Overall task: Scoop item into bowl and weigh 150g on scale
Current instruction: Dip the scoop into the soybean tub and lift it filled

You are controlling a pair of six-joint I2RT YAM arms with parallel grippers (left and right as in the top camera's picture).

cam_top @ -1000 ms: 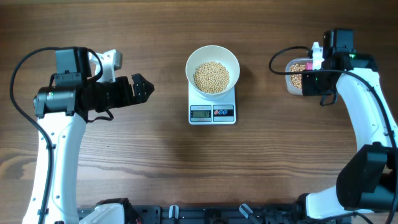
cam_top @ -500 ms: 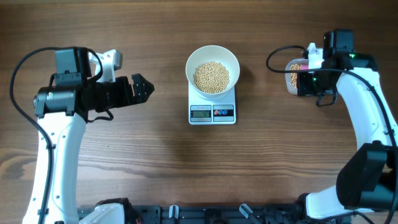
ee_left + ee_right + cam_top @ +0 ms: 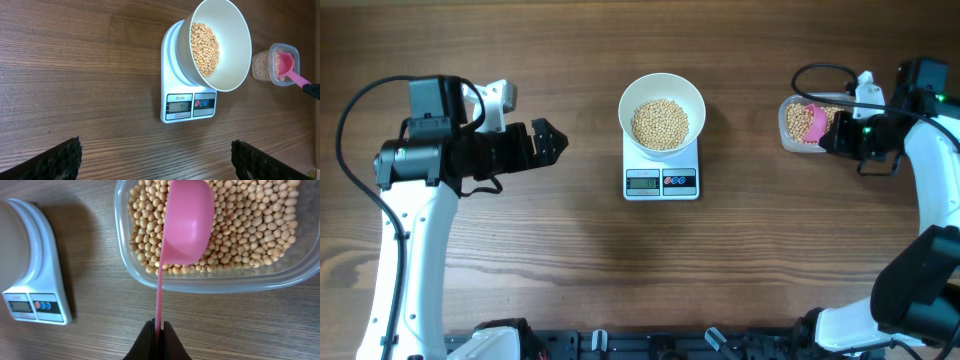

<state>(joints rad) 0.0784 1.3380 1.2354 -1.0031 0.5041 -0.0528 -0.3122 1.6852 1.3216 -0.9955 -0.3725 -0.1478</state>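
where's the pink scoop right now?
Far right of the table in the overhead view: the pink scoop lies over the beans in the clear tub, its handle pinched in the right gripper, right of the scale.

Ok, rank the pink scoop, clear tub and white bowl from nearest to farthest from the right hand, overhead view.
1. Pink scoop: held in the right hand.
2. Clear tub: just beyond, under the scoop.
3. White bowl: mid-table, on the scale.

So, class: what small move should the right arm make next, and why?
Probably dip the pink scoop into the beans in the clear tub: the right gripper pinches its handle, and it looks empty over them. The reading on the scale is illegible.
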